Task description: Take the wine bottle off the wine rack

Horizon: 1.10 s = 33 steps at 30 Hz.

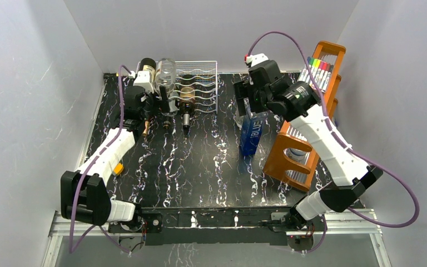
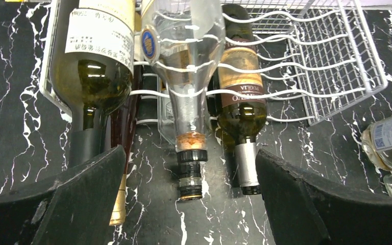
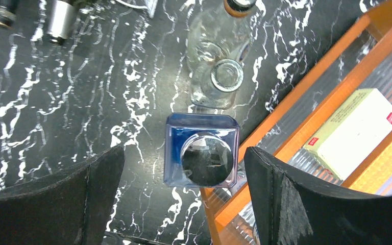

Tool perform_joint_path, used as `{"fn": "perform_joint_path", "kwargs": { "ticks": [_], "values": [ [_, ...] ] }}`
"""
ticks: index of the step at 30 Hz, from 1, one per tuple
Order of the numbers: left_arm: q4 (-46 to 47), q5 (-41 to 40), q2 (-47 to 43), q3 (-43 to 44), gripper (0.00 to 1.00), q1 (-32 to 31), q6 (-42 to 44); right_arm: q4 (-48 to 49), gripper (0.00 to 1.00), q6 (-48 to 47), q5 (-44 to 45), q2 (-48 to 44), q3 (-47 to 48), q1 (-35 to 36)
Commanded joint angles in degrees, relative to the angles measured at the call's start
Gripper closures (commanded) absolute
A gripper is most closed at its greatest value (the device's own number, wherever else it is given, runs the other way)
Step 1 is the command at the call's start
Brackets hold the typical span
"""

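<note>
The right jaws stand released above the blue bottle (image 3: 201, 153); the left jaws gape before the clear bottle (image 2: 189, 66) in the wine rack (image 2: 337, 76).

Wine rack (image 2: 337, 76) cut off at top; pale bottle (image 2: 390, 140) cut by right edge, label seemingly unreadable.

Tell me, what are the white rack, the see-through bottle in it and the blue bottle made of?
The wine rack looks like thin metal wire, painted or coated glossy white: it bends in waves and glints. The clear bottle looks like glass: wires show through it, with bright reflections. The blue bottle seems tinted glass, maybe plastic: see-through, glossy, with a mirror-like cap.
</note>
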Motion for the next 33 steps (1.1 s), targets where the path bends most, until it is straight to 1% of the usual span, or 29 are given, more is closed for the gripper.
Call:
{"fn": "perform_joint_path", "kwargs": {
  "ticks": [1, 6, 10, 16, 19, 24, 27, 30, 33],
  "values": [
    [-1.79, 1.99, -0.1, 2.8, 0.02, 2.06, -2.48, 0.48, 0.02, -3.39, -4.77, -0.37, 9.23, 0.05],
    [-2.71, 2.77, 1.58, 3.75, 0.02, 2.71, -2.27, 1.51, 0.02, -3.55, -8.14, 3.64, 17.41, 1.91],
    [-2.49, 1.92, 1.02, 3.4, 0.02, 3.92, -2.65, 5.99, 0.02, -2.03, -9.35, 7.2, 20.01, 6.7],
    [-2.2, -2.93, -1.68, 2.65, 0.02, 4.36, -1.28, 15.39, 0.02, -0.56, -8.67, 13.77, 16.89, 15.0],
    [-1.54, -6.03, -3.79, 1.69, 0.02, 4.45, -1.38, 20.1, 0.02, 0.2, -5.08, 17.93, 13.77, 17.94],
    [2.69, -12.92, -9.67, -2.71, 0.02, 4.47, -1.98, 32.47, 0.02, 3.31, -0.77, 20.78, 3.92, 18.33],
    [1.09, -15.41, -9.2, -1.7, 0.02, 4.5, -1.74, 38.54, 0.03, 4.15, 2.81, 24.22, 0.06, 18.33],
    [0.81, -15.25, -8.44, -1.38, 0.02, 4.54, -1.85, 41.17, 0.04, 5.31, 6.67, 29.21, -0.21, 18.31],
    [0.64, -14.76, -8.41, -1.18, 0.02, 4.63, -2.02, 42.46, 0.03, 8.48, 10.31, 34.39, 1.47, 18.03]
  ]
}}
